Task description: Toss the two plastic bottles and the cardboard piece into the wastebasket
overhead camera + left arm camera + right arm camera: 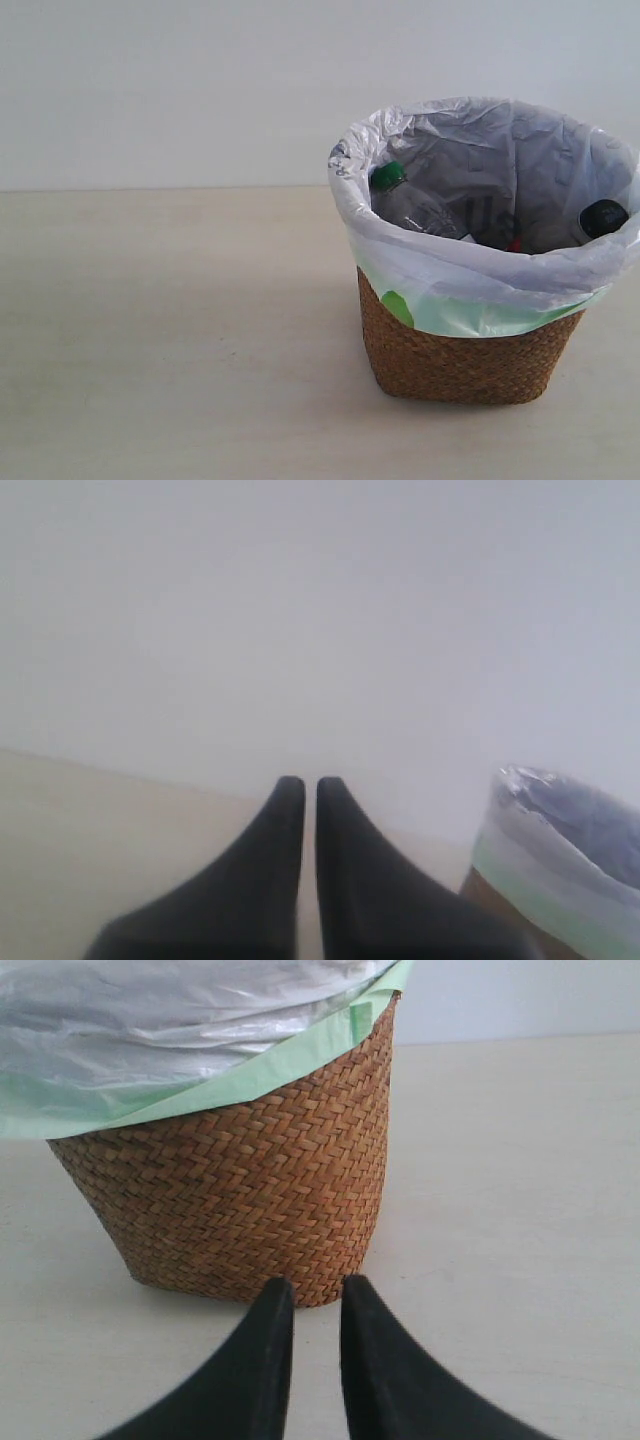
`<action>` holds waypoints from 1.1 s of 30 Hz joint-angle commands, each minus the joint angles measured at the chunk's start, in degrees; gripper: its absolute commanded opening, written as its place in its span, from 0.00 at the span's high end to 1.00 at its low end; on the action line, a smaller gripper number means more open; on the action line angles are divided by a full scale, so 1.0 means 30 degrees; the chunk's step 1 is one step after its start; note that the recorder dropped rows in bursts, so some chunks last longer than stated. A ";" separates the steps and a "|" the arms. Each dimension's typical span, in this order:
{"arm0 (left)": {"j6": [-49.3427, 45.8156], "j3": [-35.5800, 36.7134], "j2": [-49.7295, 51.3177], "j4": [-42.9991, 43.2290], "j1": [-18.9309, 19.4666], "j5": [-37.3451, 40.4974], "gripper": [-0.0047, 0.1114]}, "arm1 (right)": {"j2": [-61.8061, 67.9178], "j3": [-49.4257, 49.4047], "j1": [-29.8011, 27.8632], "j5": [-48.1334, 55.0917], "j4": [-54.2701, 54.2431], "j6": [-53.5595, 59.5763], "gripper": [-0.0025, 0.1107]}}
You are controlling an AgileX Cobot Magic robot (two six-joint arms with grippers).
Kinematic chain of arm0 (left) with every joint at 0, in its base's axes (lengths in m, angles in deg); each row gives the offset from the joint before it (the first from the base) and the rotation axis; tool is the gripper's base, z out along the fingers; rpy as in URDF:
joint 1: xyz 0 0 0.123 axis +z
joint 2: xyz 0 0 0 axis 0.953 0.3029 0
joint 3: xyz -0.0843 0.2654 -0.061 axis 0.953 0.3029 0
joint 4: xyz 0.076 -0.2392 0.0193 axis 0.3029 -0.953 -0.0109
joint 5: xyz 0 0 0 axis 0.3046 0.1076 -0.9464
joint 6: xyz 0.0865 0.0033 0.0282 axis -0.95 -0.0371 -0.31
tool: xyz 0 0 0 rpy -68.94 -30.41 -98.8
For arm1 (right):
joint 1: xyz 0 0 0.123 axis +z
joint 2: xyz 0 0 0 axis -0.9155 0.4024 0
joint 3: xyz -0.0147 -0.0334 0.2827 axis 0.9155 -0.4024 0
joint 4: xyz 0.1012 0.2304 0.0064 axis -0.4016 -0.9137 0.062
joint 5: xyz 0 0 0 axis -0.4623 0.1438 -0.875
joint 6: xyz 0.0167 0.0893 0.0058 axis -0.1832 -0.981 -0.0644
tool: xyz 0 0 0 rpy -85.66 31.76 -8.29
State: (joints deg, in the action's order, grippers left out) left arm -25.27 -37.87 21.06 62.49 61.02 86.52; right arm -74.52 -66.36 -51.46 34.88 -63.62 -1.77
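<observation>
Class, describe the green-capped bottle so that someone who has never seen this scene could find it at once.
Find the round brown woven wicker wastebasket lined with a translucent white plastic bag. Inside, against the lining's left side in the exterior view, leans a small clear plastic bottle. Its green cap sets it apart from the black-capped bottle at the right.
</observation>
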 commanded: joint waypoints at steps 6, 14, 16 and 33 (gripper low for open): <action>-0.0121 0.3595 -0.0309 0.1229 0.2984 -0.4192 0.93 | -0.0117 0.0016 0.0028 -0.0107 0.0006 0.0098 0.86; -0.2188 0.4040 -0.0309 0.1266 0.3383 -0.3647 0.93 | -0.0117 0.0016 0.0028 -0.0107 0.0006 0.0098 0.86; -0.2976 0.4040 -0.0309 0.1266 0.3383 -0.3178 0.93 | -0.0117 0.0016 0.0028 -0.0107 0.0006 0.0098 0.86; -0.5586 0.4040 -0.0309 0.1266 0.3383 0.2267 0.93 | -0.0117 0.0016 0.0028 -0.0107 0.0006 0.0088 0.86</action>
State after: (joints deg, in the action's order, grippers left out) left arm -41.48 -25.95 20.35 66.22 70.98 93.04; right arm -74.55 -66.36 -51.46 34.88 -63.62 -1.77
